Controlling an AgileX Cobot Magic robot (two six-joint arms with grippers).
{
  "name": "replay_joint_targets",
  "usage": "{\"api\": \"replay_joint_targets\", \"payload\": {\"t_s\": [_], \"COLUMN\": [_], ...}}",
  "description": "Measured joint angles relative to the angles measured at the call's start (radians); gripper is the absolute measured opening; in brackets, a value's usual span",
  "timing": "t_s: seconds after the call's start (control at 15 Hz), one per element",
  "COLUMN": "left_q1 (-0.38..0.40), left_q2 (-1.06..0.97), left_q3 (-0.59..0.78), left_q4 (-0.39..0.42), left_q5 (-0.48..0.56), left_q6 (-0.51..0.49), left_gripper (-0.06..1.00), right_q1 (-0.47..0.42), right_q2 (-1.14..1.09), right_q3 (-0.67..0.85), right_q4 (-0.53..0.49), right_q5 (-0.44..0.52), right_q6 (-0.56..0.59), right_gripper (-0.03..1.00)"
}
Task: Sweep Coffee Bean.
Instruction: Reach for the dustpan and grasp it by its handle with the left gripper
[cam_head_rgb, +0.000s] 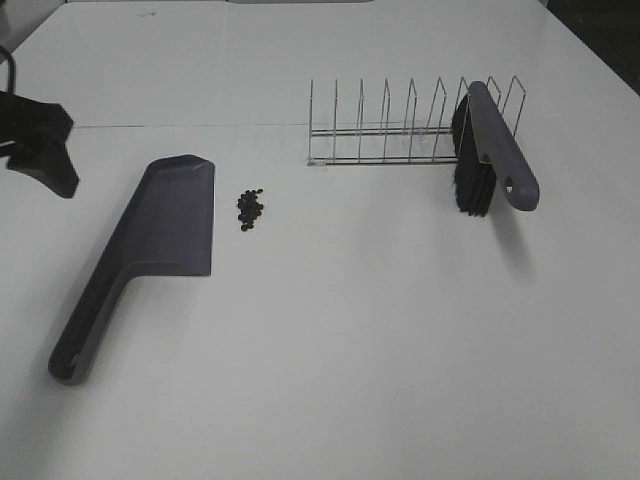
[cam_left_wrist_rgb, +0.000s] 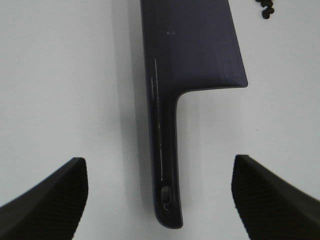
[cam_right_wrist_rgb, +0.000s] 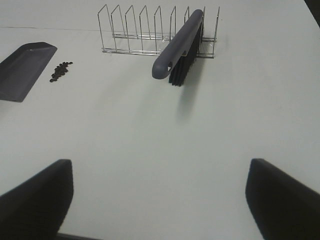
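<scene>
Height gives us the layout first. From the high camera we see the coffee bean as one tight dark cluster on the white table. It lies just beside the long edge of the grey-purple dustpan but not in it: the blade holds nothing. The wire rack stands farther back, with the brush leaning in one of its end slots and the other slots unfilled. The left gripper shows only as a dark shape at the edge, off to the side of the dustpan; from here we cannot tell its opening.

The left wrist view settles that. Its fingers stand wide apart with nothing held, and the dustpan's handle lines up with the middle of the gap, untouched. We judge the step in hand to be taking the dustpan. To do it well we would come down straight, keep the handle centred and close across its narrow sides short of the hanging hole. We would also hold the blade flat so its lip can then be turned toward the coffee bean.

The right wrist view shows the right gripper likewise spread wide and holding nothing. It faces the brush from well apart, and the coffee bean sits off beside the dustpan.
</scene>
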Motion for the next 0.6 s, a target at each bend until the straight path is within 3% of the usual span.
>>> {"api": "replay_joint_targets", "payload": {"t_s": [0.33, 0.6], "left_q1": [-0.075, -0.086], "left_q2": [0.235, 0.364], "left_q3": [-0.023, -0.024], "left_q4": [0.076, 0.085], "left_q5": [0.0, -0.068], "left_q6": [-0.12, -0.142], "left_gripper": [0.72, 0.72], "right_q1": [0.0, 0.0], "right_q2": [0.0, 0.0], "right_q3": [0.0, 0.0], "right_q4": [0.0, 0.0], "right_q5": [0.0, 0.0], "right_q6": [0.0, 0.0], "right_gripper": [0.8, 0.8]}}
